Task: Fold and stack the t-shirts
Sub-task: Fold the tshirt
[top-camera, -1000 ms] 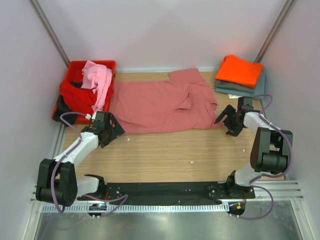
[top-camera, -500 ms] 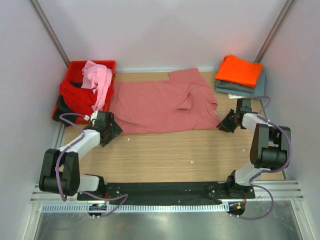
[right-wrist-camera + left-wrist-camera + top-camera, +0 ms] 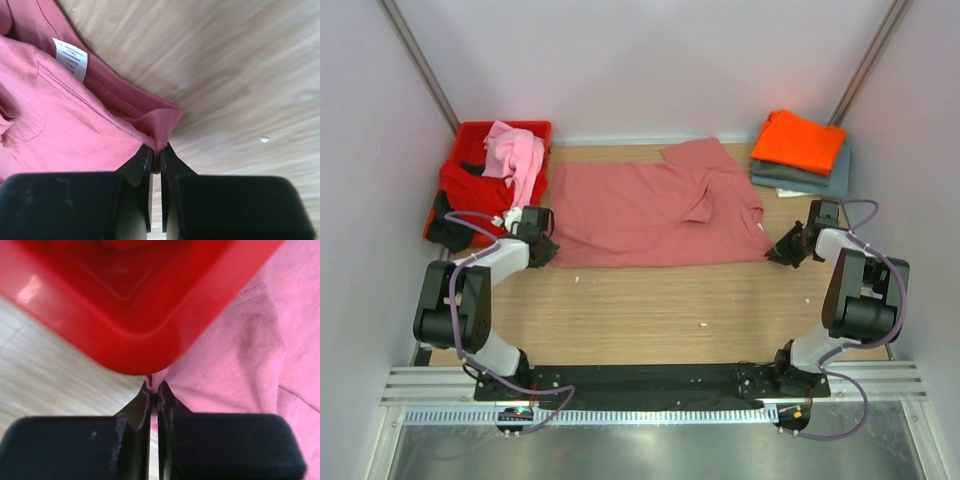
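Left wrist view shows the left gripper with its fingers drawn almost together on a thin sliver of cloth, the near corner of the salmon-pink t-shirt, which spreads away ahead and to the right of the fingertips. Just beyond those fingertips sits the rounded corner of the red crate, touching or nearly touching the shirt's edge; its inside is hidden from this angle. From the top external camera the crate stands past the left gripper and to its left. It holds a light pink shirt heaped up and draped over the rim nearest the gripper, a red shirt spilling over the near wall, and a dark garment hanging at the outer near corner. The right gripper is likewise closed, pinching a small folded-over piece of the same shirt's edge. A white care label lies ahead and to the left of its fingertips, and bare wooden tabletop lies ahead and to the right. The salmon-pink t-shirt stretches mostly flat across the tabletop between the two grippers, with a rumpled fold nearer the right one. Beyond the right gripper, a folded orange shirt rests on top of a folded grey-blue shirt.
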